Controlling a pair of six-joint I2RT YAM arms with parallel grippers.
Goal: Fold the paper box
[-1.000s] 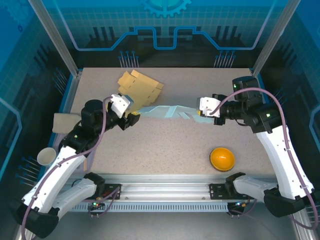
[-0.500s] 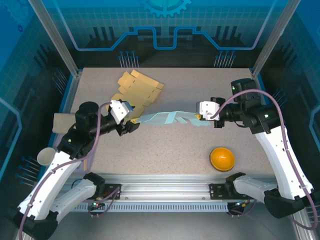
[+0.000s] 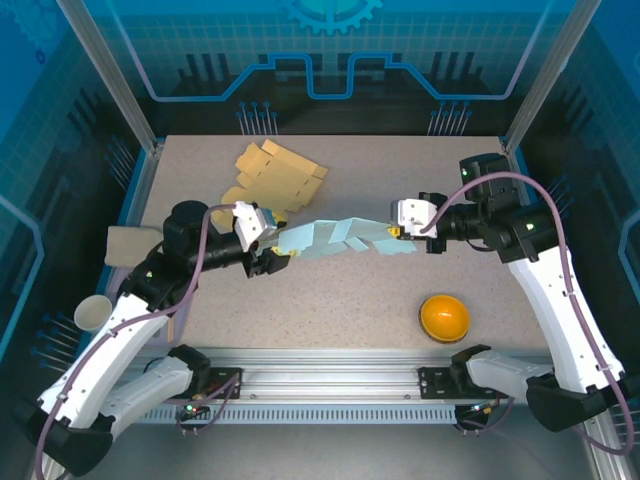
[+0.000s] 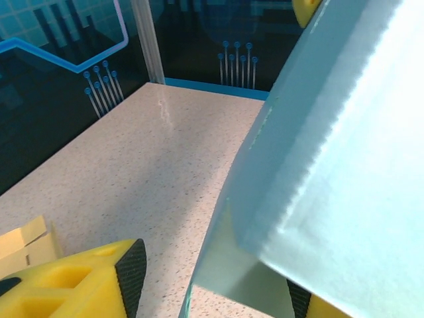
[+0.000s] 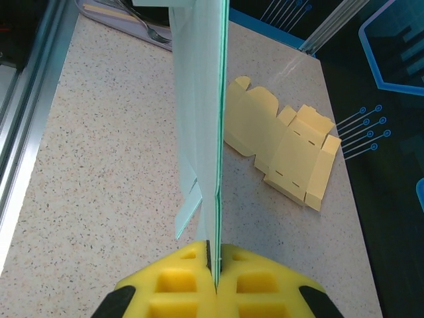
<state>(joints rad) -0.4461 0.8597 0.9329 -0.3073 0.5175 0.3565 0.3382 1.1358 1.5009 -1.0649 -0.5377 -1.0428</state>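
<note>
Bare tabletop (image 3: 330,300) beneath the blue paper box (image 3: 335,238); orange ball (image 3: 444,317) near-right, yellow cardboard (image 3: 275,178) far-left.

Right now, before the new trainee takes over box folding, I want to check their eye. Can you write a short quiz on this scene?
1. True or false: the right gripper is shut on the blue sheet.
2. The flat carton blank lying on the table beyond the left gripper is: A yellow, B red, C green.
3. Fill in: the left gripper is ____, with the blue sheet passing through it.
Key: 1 true; 2 A; 3 open.
</note>
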